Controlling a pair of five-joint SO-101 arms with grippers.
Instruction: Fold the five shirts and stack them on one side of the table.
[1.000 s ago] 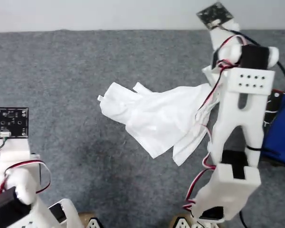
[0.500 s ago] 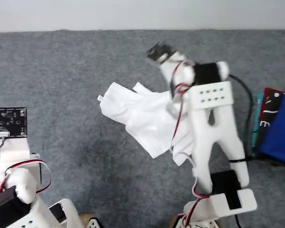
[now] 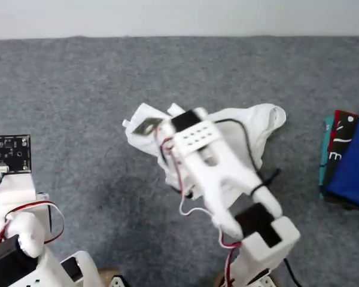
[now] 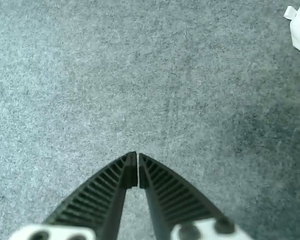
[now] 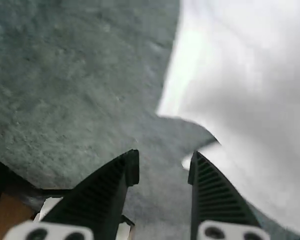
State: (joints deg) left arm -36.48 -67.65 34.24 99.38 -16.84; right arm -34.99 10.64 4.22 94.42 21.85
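Partly done imo: folded pile [image 3: 350, 161] at worktop [image 3: 78, 89] edge; white shirt [image 3: 251, 128] crumpled, unfolded. My right tool [image 5: 162, 170] apart over it, left tool [image 4: 138, 172] together.

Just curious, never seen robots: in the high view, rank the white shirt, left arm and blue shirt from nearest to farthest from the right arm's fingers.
1. White shirt, mid-table, at the fingers.
2. Left arm, lower left.
3. Blue shirt, far right edge.
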